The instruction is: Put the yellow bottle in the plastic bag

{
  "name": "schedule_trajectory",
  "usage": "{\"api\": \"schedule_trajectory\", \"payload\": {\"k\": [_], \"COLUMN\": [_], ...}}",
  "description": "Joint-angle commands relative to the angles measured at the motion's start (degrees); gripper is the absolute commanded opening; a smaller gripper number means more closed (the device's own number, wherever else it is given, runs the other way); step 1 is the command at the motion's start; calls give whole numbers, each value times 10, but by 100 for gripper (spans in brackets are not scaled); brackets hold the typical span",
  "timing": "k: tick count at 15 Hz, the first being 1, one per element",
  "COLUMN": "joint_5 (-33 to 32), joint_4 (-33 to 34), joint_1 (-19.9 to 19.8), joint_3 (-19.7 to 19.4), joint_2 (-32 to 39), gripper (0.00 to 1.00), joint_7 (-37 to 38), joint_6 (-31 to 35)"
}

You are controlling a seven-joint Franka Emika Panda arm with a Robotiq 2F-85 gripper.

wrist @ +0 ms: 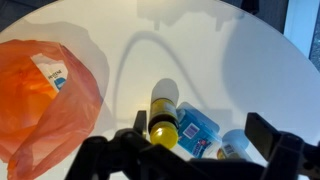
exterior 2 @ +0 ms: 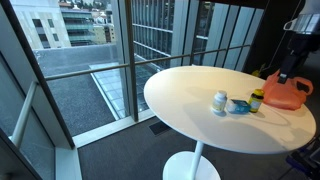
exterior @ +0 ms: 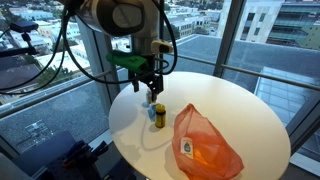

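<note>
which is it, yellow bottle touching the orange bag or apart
Apart. The wrist view shows a strip of bare white table between the yellow bottle and the orange bag.

We can read no word, number or brand anywhere. The closest thing is a white label (wrist: 52,70) with a small blue mark on the orange plastic bag (wrist: 40,115), well off toward the left edge of the wrist view from the yellow bottle (wrist: 163,115); its print is too small to read. The blue packet (wrist: 198,130) just beside the bottle is too blurred to tell
</note>
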Motion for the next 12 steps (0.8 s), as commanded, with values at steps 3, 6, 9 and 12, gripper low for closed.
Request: {"api": "schedule_trajectory", "payload": {"k": [3, 6, 9, 12], "joint_5": [-42, -55, -43, -43], "joint_4": [14, 16, 2, 3], "joint_1": [-19, -21, -18, -18], "joint_3": [18, 20, 17, 17], "joint_2": [38, 48, 42, 43], "gripper": [100, 100, 100, 100], "joint_7": [79, 106, 90, 91], "joint_6": [44, 48, 48, 48]}}
